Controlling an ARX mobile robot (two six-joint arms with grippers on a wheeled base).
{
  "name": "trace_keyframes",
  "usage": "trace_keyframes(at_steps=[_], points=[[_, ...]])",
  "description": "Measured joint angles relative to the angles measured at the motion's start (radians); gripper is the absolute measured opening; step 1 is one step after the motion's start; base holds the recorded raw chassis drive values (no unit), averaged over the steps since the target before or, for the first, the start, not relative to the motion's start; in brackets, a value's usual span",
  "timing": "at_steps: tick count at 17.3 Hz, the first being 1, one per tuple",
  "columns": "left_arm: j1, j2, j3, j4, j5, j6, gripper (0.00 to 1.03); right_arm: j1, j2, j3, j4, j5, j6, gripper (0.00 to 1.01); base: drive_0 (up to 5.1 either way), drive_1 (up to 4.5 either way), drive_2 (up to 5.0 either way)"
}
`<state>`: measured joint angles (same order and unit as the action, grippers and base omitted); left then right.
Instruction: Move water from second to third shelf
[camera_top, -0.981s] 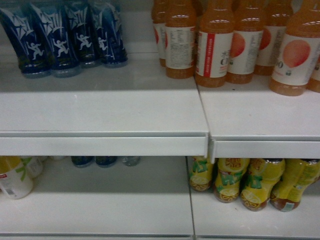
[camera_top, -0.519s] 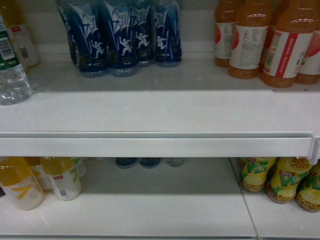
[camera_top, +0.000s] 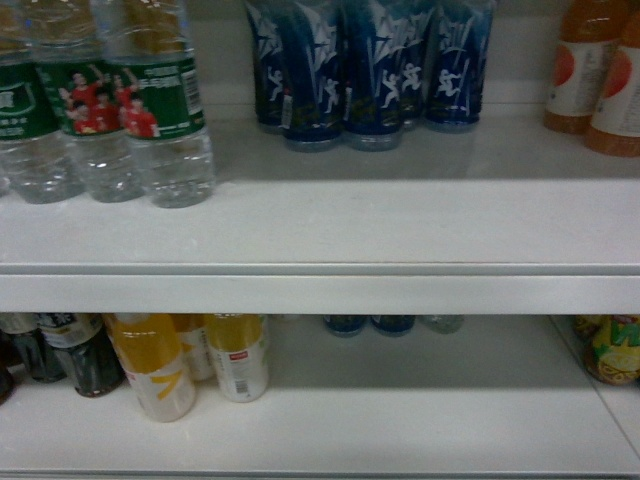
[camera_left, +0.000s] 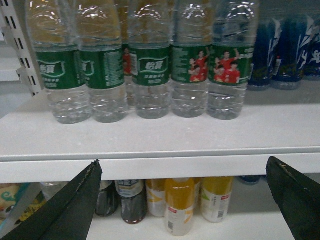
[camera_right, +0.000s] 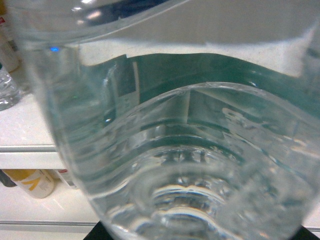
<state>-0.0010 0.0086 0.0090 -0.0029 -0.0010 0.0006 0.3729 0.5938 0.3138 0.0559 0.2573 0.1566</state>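
1. All pictures are dim and a bit fuzzy.
2. Dark shadow lies under the shelf (camera_top: 320, 290).
3. The close bottle (camera_right: 170, 165) is blurry, with small bright glints.

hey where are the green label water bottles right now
The water bottles stand in a row at the upper shelf's left end in the head view, left of the blue bottles, above the yellow drinks.
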Motion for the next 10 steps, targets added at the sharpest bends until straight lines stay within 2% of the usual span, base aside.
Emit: trace_keyframes(at_steps=[10], points=[[0.000,0.000,0.000,-0.002,0.001,0.000,0.98,0.000,0.001,0.000,0.002,0.000,0.000,0.39,-5.0,2.44,2.4]])
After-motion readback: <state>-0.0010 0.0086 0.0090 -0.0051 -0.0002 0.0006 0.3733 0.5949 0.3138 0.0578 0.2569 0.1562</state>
